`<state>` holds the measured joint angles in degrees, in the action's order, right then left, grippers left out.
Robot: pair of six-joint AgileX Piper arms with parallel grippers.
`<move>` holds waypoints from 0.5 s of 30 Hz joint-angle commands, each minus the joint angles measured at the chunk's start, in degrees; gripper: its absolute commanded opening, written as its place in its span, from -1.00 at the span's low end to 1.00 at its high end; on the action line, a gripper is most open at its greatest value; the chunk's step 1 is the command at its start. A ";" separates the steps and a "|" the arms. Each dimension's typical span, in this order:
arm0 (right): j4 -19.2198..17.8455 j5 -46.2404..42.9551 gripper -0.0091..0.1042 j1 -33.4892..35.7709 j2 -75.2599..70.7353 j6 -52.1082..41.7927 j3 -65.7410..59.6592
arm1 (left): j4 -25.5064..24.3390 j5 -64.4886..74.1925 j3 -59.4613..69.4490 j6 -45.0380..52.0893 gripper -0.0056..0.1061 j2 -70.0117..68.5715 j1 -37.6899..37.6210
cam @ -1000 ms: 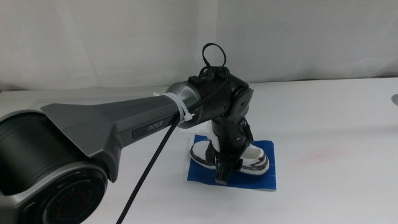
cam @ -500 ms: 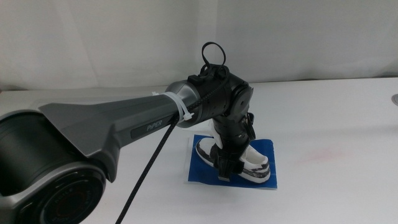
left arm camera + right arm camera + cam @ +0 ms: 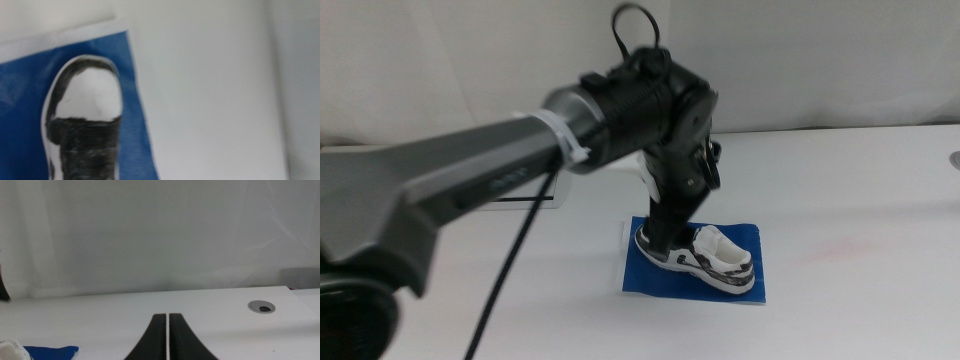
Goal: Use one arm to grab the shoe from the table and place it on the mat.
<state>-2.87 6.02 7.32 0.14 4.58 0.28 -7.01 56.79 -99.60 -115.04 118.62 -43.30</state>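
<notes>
The arm [image 3: 470,185] came in from the left edge of the middle view and filled the left half of the frame, its grey forearm blurred, a black cable [image 3: 505,270] hanging down from it toward the bottom edge. Its wrist bent downward at centre frame, and the left gripper [image 3: 665,238] hung just above the toe end of the shoe [image 3: 705,260]; whether its jaws were apart or together could not be made out there, and the left wrist view did not show them at all. The shoe lay on the mat [image 3: 650,272], slightly right of centre and low in the frame, toe pointing to the upper left, sole down. The mat lay flat on the table [image 3: 860,210], its white strip along the left edge. In the right wrist view the right gripper [image 3: 167,330] rose from the bottom edge with its two dark jaws pressed together, holding nothing, and a corner of the mat showed at lower left.
</notes>
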 commanded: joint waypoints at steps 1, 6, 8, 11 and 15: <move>-0.42 -0.37 -0.88 0.04 -2.00 -0.08 -2.35 | -2.68 1.96 -0.37 -0.02 0.41 -2.82 -0.09; -0.42 -0.37 -0.88 0.04 -2.00 -0.08 -2.35 | -10.60 3.01 -0.37 3.65 0.40 -6.79 -0.09; -0.42 -0.37 -0.88 0.04 -2.00 -0.08 -2.35 | -13.66 4.87 -0.37 6.01 0.38 -8.35 0.01; -0.42 -0.37 -0.88 0.04 -2.00 -0.08 -2.35 | -18.18 7.69 -0.37 12.19 0.33 -10.66 0.61; -0.42 -0.37 -0.88 0.04 -2.00 -0.08 -2.35 | -22.60 10.02 -0.37 25.21 0.26 -13.81 2.25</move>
<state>-2.87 6.02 7.32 0.14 4.74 0.28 -27.00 64.59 -99.60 -96.35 106.52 -41.92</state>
